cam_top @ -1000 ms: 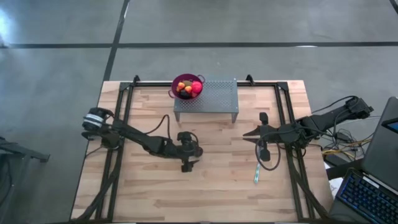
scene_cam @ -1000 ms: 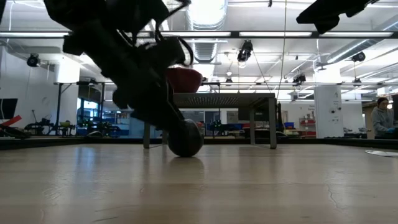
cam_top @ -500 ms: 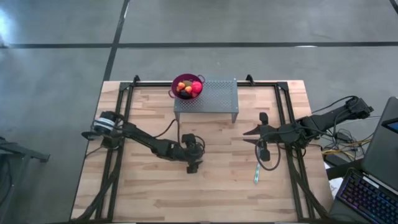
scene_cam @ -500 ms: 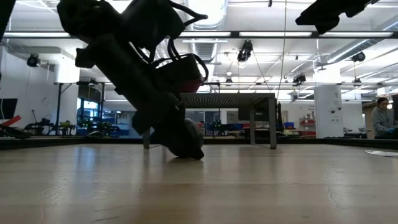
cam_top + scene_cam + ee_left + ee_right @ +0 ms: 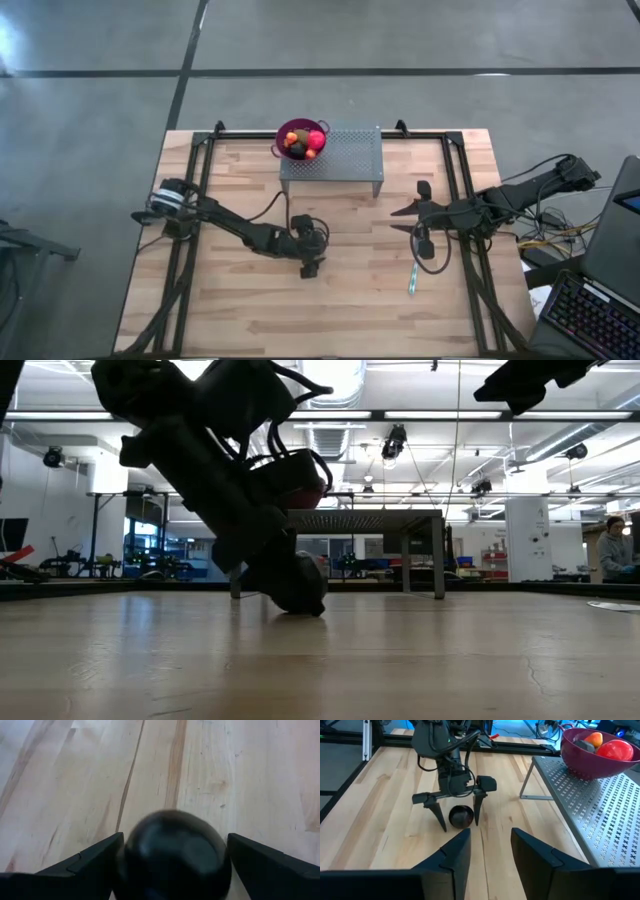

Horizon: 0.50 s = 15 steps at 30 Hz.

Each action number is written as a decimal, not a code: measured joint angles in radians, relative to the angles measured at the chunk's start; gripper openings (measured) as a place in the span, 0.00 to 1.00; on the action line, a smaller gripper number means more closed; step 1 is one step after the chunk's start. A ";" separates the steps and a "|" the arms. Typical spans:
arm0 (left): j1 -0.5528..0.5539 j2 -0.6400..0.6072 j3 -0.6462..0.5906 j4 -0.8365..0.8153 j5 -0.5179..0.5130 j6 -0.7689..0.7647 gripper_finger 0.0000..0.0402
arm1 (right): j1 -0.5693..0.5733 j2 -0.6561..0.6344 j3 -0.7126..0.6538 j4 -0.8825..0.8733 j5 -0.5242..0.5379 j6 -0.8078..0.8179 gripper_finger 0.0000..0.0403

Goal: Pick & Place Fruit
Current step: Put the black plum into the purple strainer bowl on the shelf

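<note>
One dark brown-black ball [image 5: 461, 816] rests on the table near its middle [image 5: 310, 268]. My left gripper [image 5: 460, 822] is open and points down over it, with one finger on each side. In the left wrist view the ball [image 5: 172, 855] fills the gap between the fingers. In the low view the left gripper [image 5: 290, 585] hides most of it. The purple colander bowl [image 5: 300, 139] stands on a perforated metal rack [image 5: 340, 155] at the far edge and holds the red ball [image 5: 615, 749], orange pieces and a dark piece. My right gripper [image 5: 402, 220] is open and hovers right of centre. My left gripper comes at the dark ball from above, slanting down, with its fingers [image 5: 477, 812] standing at the ball's two sides. Whether they touch the ball I cannot tell. The ball sits on the table.
A slim teal stick [image 5: 412, 280] lies on the table near my right gripper. The metal rack stands on legs [image 5: 526, 780] at the far edge. Black frame rails [image 5: 190, 200] run along the table's left, right and far sides. A laptop [image 5: 600, 300] sits beyond the right edge.
My left gripper has moved down and a little toward the table's right and near edges, tipping over the dark ball until its fingers stand around it. It has held still for the last half second. The ball has stayed where it was.
</note>
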 joint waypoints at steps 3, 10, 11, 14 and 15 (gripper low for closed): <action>0.000 -0.001 0.000 -0.009 0.004 -0.014 0.85 | 0.000 0.000 0.000 0.000 0.000 0.000 0.36; 0.000 -0.001 0.000 -0.013 0.004 -0.016 0.78 | 0.000 0.000 0.000 0.000 0.000 0.000 0.40; 0.000 -0.001 0.000 -0.013 0.004 -0.016 0.78 | 0.000 0.000 0.000 0.000 0.000 0.002 0.41; 0.000 -0.001 0.000 -0.014 0.004 -0.016 0.76 | 0.000 0.000 0.000 0.000 0.000 0.000 0.43; 0.000 -0.001 -0.001 -0.014 0.004 -0.016 0.76 | 0.000 0.000 0.000 0.000 0.000 0.001 0.43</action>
